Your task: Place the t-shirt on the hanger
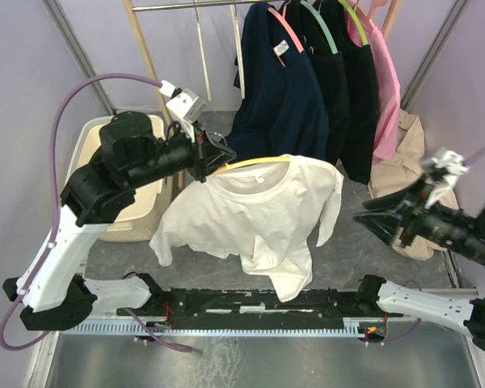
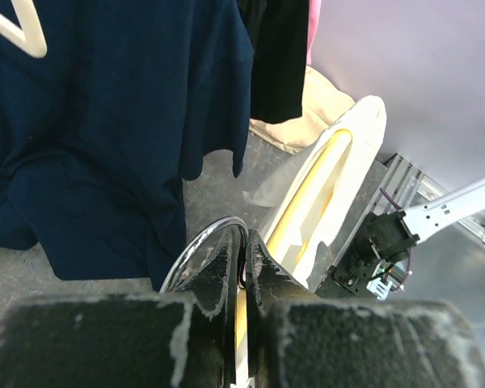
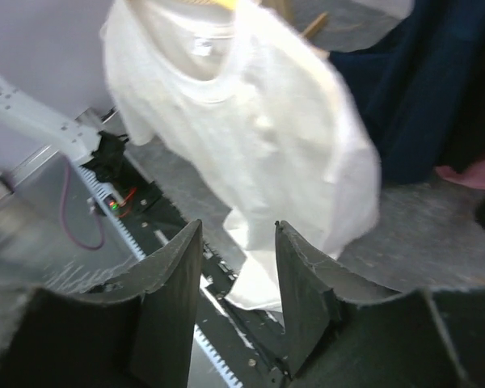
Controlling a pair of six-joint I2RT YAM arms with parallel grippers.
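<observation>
The white t-shirt [image 1: 255, 214] hangs in the air over the table, draped on the yellow hanger [image 1: 255, 162]. The hanger's yellow arm [image 2: 307, 198] runs inside the shirt's neck in the left wrist view. My left gripper [image 1: 204, 153] is shut on the hanger's silver hook [image 2: 196, 246] and holds hanger and shirt up. My right gripper [image 1: 364, 220] is open and empty, to the right of the shirt and apart from it. In the right wrist view the shirt [image 3: 250, 121] hangs ahead of the open fingers [image 3: 178, 275], its lower hem just beyond them.
A rack at the back holds a navy shirt [image 1: 279, 89], black garments [image 1: 343, 81] and a pink one [image 1: 380, 73]. A beige garment [image 1: 404, 170] lies at the right. A cream bin [image 1: 133, 206] stands at the left. A black rail [image 1: 250, 303] runs along the near edge.
</observation>
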